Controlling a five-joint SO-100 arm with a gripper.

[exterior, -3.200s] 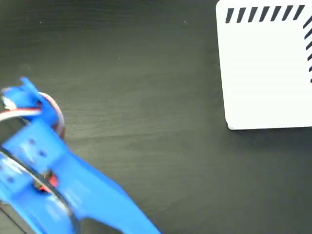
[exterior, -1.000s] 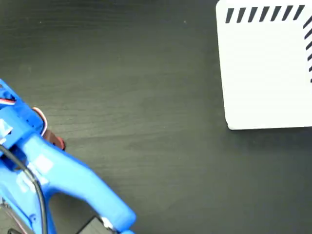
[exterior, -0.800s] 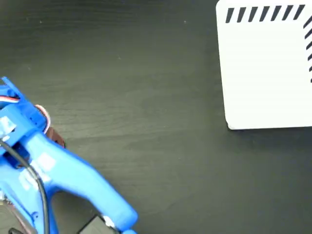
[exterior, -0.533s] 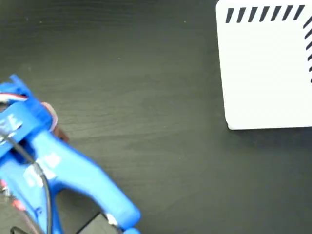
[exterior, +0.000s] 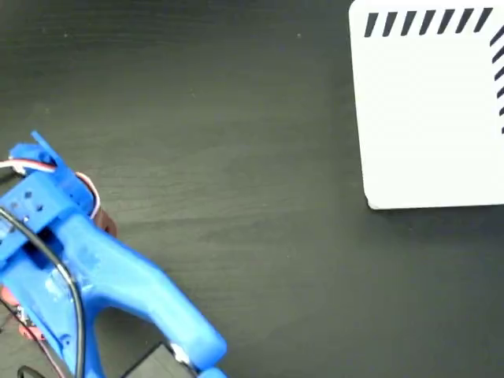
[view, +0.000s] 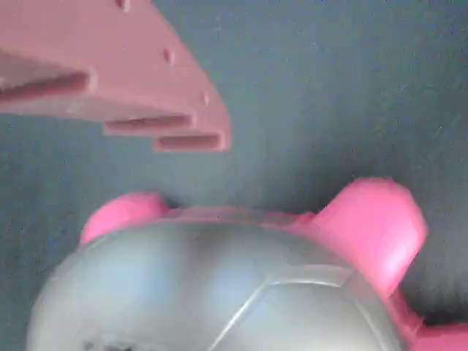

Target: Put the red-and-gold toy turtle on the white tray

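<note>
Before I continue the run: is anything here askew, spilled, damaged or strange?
Nothing stands out. The flat white striped tray lies bare on the dark table, and the shiny-shelled toy turtle with pink-red legs sits close below one end effector finger, seemingly intact.

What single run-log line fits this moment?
arm: over turtle | jaws: state unclear | tray: bare, far right in fixed view | turtle: not on tray
</note>
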